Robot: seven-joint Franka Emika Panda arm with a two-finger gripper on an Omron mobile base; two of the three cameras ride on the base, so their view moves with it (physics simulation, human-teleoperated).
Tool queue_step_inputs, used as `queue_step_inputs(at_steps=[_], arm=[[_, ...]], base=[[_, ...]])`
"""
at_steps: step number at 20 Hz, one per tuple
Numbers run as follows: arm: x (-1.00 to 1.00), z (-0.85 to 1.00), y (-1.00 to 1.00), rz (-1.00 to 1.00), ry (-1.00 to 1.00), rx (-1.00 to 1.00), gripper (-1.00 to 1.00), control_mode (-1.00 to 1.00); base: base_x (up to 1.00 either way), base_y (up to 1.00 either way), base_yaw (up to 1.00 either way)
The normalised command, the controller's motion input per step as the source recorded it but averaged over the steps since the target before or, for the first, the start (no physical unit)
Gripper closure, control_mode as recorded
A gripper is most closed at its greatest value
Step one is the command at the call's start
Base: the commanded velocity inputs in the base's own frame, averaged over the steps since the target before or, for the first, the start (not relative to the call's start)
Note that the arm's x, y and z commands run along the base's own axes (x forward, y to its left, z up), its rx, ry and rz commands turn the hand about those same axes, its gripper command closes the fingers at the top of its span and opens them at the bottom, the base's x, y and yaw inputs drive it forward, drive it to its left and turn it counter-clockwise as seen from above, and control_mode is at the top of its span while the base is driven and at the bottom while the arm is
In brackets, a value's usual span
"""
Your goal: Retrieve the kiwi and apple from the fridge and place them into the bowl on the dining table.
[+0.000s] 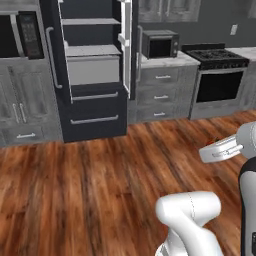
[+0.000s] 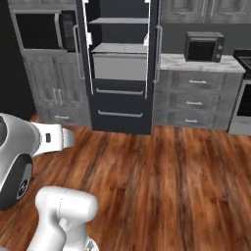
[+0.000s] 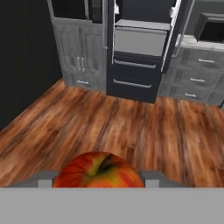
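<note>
In the hand view, the apple (image 3: 99, 171), glossy red with yellow streaks and a dark stem, sits between my gripper's (image 3: 98, 180) two fingers, which are shut on it. A grey fingertip (image 3: 44, 179) shows on its left and another on its right. The fridge (image 1: 95, 117) (image 2: 122, 105) (image 3: 133, 83) stands across the wood floor with its upper doors swung open, showing light grey shelves and a drawer. My white arm (image 1: 225, 147) (image 2: 49, 137) is folded back, well short of the fridge. The kiwi, the bowl and the dining table are out of view.
Grey cabinets flank the fridge. A black microwave (image 1: 160, 44) (image 2: 203, 46) sits on the pale counter to its right, with a stove (image 1: 217, 75) beyond. A built-in oven (image 1: 22, 35) is to the left. Wood floor (image 1: 100, 170) lies open in between.
</note>
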Motion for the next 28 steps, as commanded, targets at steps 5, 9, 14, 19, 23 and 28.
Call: queue_step_inputs(at_steps=[5, 9, 14, 19, 23, 28], arm=[[0.0, 0.0, 0.0, 0.0, 0.0, 0.0, 1.0, 1.0], [0.0, 0.0, 0.0, 0.0, 0.0, 0.0, 1.0, 1.0], [0.0, 0.0, 0.0, 0.0, 0.0, 0.0, 1.0, 1.0], [0.0, 0.0, 0.0, 0.0, 0.0, 0.0, 1.0, 1.0], [0.0, 0.0, 0.0, 0.0, 0.0, 0.0, 1.0, 1.0], [0.0, 0.0, 0.0, 0.0, 0.0, 0.0, 1.0, 1.0]], base=[[-1.0, -0.5, -0.04], [-1.0, -0.47, -0.03], [-1.0, -0.49, -0.04], [-0.99, -0.56, -0.06], [-1.0, -0.37, -0.04], [-1.0, -0.1, 0.0]])
